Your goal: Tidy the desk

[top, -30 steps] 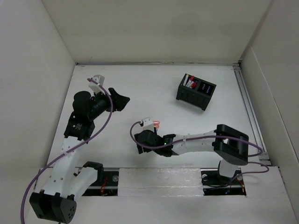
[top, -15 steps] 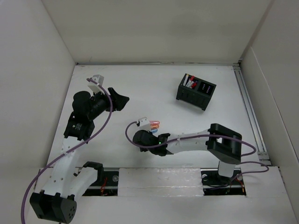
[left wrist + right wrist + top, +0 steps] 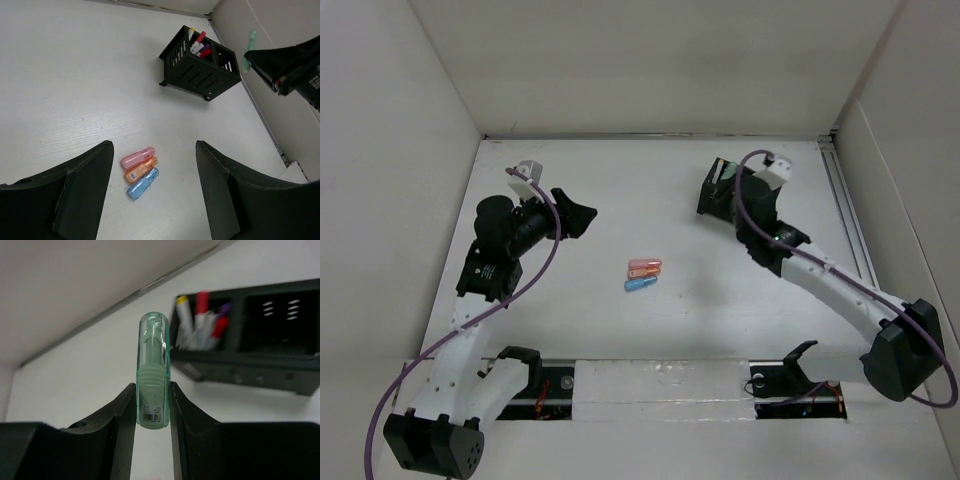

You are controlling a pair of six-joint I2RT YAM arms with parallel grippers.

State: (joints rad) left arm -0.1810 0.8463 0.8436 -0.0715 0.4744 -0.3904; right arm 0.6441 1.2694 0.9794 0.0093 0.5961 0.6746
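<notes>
On the white desk point(image 3: 620, 180), a pink highlighter point(image 3: 137, 156), an orange one point(image 3: 140, 169) and a blue one point(image 3: 142, 182) lie side by side near the middle. My left gripper point(image 3: 153, 146) hovers open above and left of them, holding nothing. My right gripper point(image 3: 153, 410) is shut on a green highlighter point(image 3: 153, 365), held upright. It hangs beside the black two-compartment organizer point(image 3: 260, 340), which has several markers in its left compartment. From above, the right gripper point(image 3: 728, 185) is over the organizer point(image 3: 715, 205) at the back right.
White walls close in the desk on the left, back and right. A metal rail point(image 3: 850, 230) runs along the right side, and the arm bases sit at the front edge. The organizer's right compartment point(image 3: 225, 60) looks dark inside.
My right arm has swung from the middle of the desk to the organizer at the back right, carrying the green highlighter. The three other highlighters are now uncovered. The left arm has not moved.
</notes>
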